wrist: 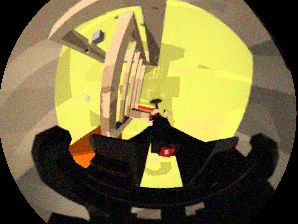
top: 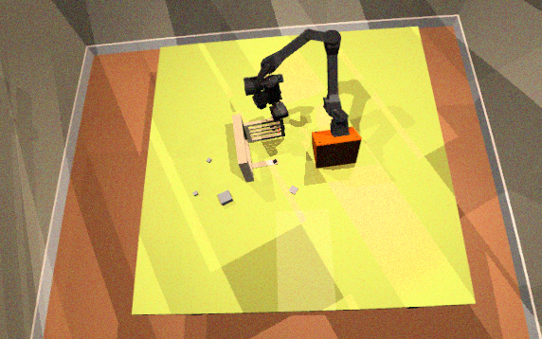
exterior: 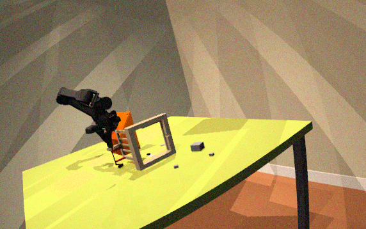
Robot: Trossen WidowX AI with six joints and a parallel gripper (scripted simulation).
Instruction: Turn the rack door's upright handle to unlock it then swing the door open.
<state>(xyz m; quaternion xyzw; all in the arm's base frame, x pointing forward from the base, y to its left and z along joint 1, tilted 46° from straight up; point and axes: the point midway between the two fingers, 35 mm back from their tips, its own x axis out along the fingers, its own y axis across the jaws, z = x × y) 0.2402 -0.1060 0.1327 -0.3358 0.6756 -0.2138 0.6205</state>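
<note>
Evidently, grey walls surround the yellowish table (top: 379,265) (exterior: 80,198) (wrist: 210,95)

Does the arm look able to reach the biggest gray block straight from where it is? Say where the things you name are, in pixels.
Probably not straight: the upright frame (top: 243,153) (exterior: 137,150) (wrist: 154,30) stands between the gripper (top: 282,121) (exterior: 112,149) (wrist: 160,128) and the block (top: 225,197) (exterior: 197,146) (wrist: 98,36). A route over or around it might work.

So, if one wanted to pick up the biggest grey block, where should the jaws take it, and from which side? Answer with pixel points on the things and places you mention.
I would come from straight above and close on two opposite upright sides of the biggest grey block (top: 225,197) (exterior: 196,147) (wrist: 98,36). It lies flat, its sides look flat and parallel, and nothing stands against it.
</note>
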